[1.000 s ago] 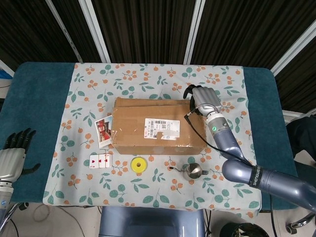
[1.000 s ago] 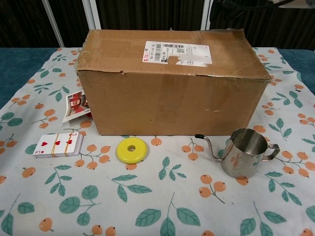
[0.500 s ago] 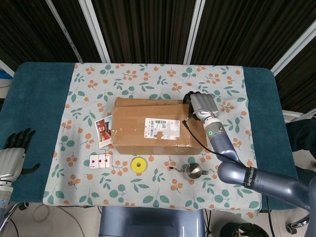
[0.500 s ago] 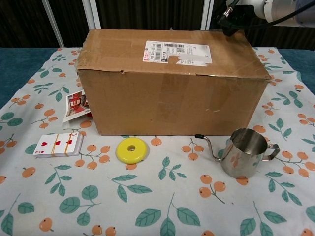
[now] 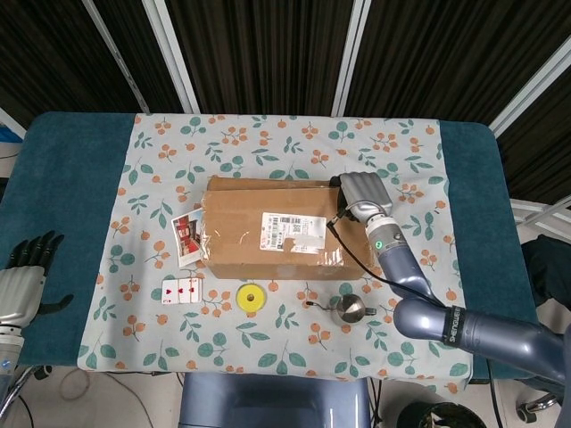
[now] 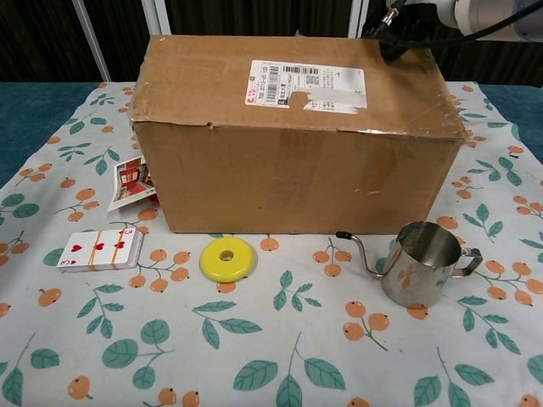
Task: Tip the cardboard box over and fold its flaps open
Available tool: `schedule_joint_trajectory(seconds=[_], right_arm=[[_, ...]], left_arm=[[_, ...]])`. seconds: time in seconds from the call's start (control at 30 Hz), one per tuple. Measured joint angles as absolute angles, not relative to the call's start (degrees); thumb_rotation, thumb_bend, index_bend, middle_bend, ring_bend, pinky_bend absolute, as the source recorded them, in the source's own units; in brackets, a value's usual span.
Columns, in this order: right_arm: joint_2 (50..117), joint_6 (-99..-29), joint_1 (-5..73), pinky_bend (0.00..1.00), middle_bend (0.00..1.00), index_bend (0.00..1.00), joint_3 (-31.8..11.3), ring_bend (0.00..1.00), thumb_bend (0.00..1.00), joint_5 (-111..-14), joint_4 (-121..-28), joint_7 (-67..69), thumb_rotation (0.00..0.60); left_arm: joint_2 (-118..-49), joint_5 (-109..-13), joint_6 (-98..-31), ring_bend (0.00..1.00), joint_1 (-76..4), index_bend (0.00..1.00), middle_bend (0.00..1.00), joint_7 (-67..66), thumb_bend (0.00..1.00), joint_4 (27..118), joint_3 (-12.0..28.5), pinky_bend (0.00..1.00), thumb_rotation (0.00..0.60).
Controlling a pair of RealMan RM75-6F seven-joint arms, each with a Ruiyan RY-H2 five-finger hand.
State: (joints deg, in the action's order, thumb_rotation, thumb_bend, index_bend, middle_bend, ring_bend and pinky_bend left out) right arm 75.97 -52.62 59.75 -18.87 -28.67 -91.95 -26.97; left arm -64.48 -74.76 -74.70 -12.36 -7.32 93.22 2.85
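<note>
The brown cardboard box (image 5: 277,234) (image 6: 288,161), taped shut with a white shipping label on top, stands in the middle of the floral cloth, its far side lifted so the top leans toward me. My right hand (image 5: 364,190) rests on the box's far right top corner; its fingers are hidden under the hand, behind the far edge. In the chest view only the right arm (image 6: 488,15) and a dark cable show above that corner. My left hand (image 5: 22,272) hangs at the table's near left edge, far from the box, fingers apart and empty.
In front of the box stand a steel pitcher (image 5: 351,309) (image 6: 420,264) with a thin spout, a yellow disc (image 5: 251,297) (image 6: 227,258) and a deck of playing cards (image 5: 182,290) (image 6: 100,248). A photo card (image 5: 186,239) (image 6: 131,181) lies at the box's left end.
My right hand has come toward me over the box's far right corner. The box has tilted forward, so more of its top face shows in the chest view.
</note>
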Motion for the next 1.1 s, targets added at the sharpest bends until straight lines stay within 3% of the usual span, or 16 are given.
schedule_joint_trajectory(seconds=[0.63, 1.1], right_arm=[[69.6, -57.3, 61.7, 0.43, 0.46, 0.54, -23.0, 0.42, 1.0, -27.5, -103.8, -28.2, 0.6], [61.0, -55.7, 65.2, 0.43, 0.45, 0.54, -24.0, 0.42, 1.0, -11.8, -111.4, -33.2, 0.6]], left_arm=[[-64.6, -74.9, -74.5, 0.0, -12.2, 0.0, 0.0, -6.7, 0.15, 93.3, 3.2, 0.0, 0.6], [-64.7, -74.2, -74.0, 0.0, -12.1, 0.0, 0.0, -7.2, 0.15, 93.5, 3.4, 0.0, 0.6]])
